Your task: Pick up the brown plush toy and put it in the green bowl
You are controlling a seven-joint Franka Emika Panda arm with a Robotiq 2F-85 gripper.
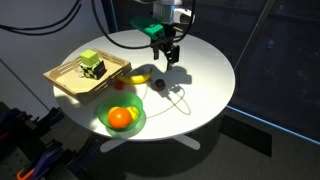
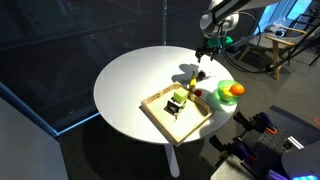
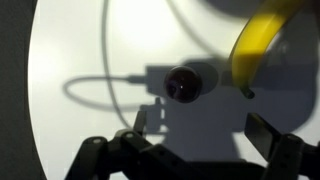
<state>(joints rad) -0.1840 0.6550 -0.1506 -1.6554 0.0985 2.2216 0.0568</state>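
The brown plush toy is a small dark maroon lump lying on the white round table next to the banana. In the wrist view the toy lies in the gripper's shadow, just ahead of the fingers. My gripper hovers above the toy, open and empty; its two fingers show wide apart in the wrist view. The green bowl stands at the table's near edge and holds an orange. The bowl also shows in an exterior view.
A wooden tray with a green and black item stands on the table beside the bowl. A small red ball lies between tray and banana. The banana's tip lies close to the toy. The table edge is nearby.
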